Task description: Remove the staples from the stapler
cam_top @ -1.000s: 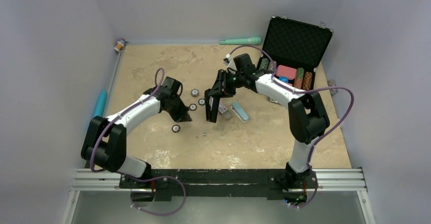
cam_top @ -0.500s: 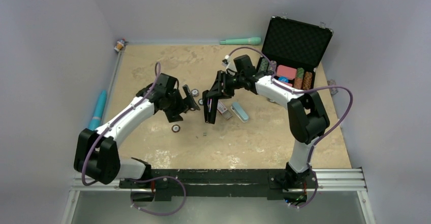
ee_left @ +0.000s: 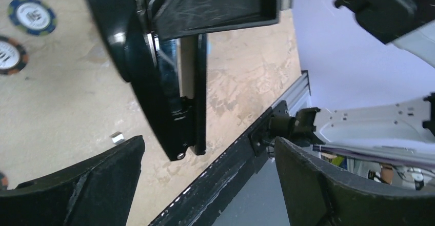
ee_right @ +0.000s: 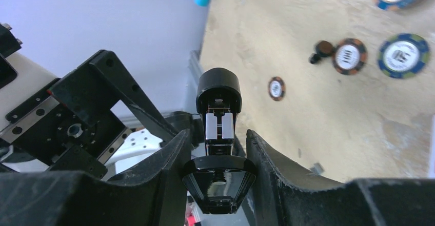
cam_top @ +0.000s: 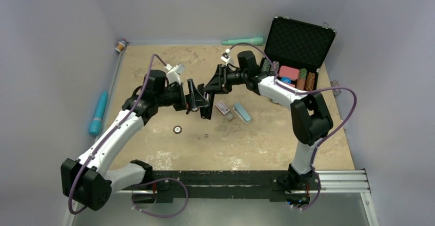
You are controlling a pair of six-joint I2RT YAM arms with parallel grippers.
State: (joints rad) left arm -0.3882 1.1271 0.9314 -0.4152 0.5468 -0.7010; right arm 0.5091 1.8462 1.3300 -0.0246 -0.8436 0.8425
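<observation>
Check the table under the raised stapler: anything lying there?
A short strip of staples lies on the table just on the near side of the stapler, with a poker chip to its left. Straight below, the top view is blocked by the stapler itself.

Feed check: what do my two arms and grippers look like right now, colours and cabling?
Both the left arm and right arm have white link shells with chunky black joints. A purple cable loops loosely along each. The left gripper and right gripper are all black, each with two broad, wedge-shaped fingers. No markings are legible.
</observation>
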